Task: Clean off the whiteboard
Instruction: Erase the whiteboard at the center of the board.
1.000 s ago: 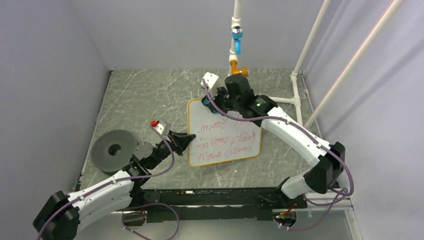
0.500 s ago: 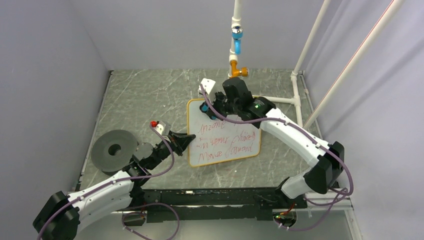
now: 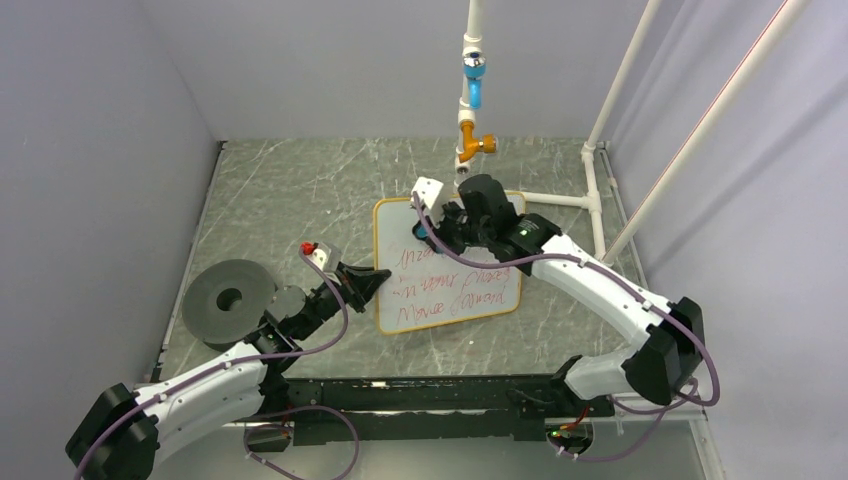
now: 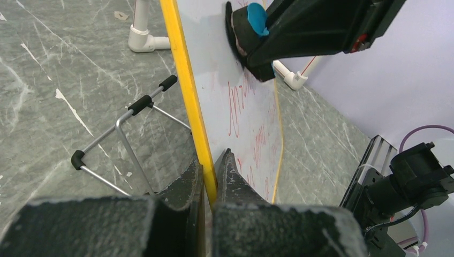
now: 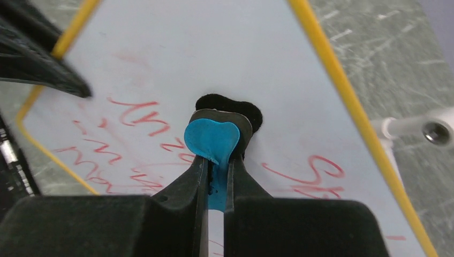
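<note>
The whiteboard (image 3: 470, 275), white with a thin yellow frame and lines of red handwriting, stands tilted in the middle of the table. My left gripper (image 3: 378, 282) is shut on its left frame edge (image 4: 199, 123), one finger on each side. My right gripper (image 3: 428, 232) is shut on the small blue-and-black eraser (image 5: 214, 140), whose black pad presses on the board's upper part. The top strip of the board is wiped, with faint red smears. The board also shows in the right wrist view (image 5: 225, 59). A wire stand (image 4: 123, 126) props the board from behind.
A grey roll (image 3: 229, 298) lies at the left of the table. A white pipe frame (image 3: 598, 190) with blue and orange fittings (image 3: 473, 85) stands at the back and right. Enclosure walls close in the table at the back, left and right.
My right gripper has slid the eraser across the board's top, first slightly left, then right and down onto the first written line. The left gripper and the board have stayed put.
</note>
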Robot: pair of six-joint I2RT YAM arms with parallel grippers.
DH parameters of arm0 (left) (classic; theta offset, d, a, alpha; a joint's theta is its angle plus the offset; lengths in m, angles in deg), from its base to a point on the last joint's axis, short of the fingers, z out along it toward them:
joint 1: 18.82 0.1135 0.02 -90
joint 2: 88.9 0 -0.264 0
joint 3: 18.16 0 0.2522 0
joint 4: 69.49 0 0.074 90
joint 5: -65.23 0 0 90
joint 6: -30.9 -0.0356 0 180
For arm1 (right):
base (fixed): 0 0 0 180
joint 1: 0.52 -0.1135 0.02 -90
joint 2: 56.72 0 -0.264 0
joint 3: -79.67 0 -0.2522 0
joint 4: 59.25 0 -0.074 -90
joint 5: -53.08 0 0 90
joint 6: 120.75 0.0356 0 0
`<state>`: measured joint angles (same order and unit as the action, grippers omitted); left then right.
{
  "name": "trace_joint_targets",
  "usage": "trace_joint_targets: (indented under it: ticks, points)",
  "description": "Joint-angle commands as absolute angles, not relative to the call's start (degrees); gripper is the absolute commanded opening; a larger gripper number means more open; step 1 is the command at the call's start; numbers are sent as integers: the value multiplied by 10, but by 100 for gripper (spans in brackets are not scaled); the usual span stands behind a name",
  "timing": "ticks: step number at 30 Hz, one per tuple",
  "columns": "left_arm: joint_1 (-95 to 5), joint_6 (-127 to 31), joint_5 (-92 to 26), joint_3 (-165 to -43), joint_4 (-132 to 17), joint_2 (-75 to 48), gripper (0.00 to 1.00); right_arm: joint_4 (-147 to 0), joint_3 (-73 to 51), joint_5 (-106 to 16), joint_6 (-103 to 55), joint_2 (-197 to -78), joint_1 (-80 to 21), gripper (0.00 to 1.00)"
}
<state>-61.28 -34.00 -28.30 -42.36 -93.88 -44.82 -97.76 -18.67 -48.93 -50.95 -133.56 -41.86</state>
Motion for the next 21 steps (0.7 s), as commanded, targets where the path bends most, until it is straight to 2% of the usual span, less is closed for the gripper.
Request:
trace_joint_targets:
  ticks: [1,6,10,15,21]
  points:
    - [-617,-460,-313,-411,-903,-442,0,-991,-122,-537,-508,-1374,-445,0]
    - [-617,-457,-313,-409,-902,-447,0,-989,-51,-495,-460,-1396,-396,0]
    - [-617,-459,-315,-410,-898,-453,0,-962,-122,-471,-474,-1353,-366,0]
    - [-616,-467,-317,-415,-891,-456,0,-952,-223,-562,-505,-1315,-390,0]
    - [-617,-458,-317,-412,-903,-442,0,-966,-136,-554,-485,-1360,-421,0]
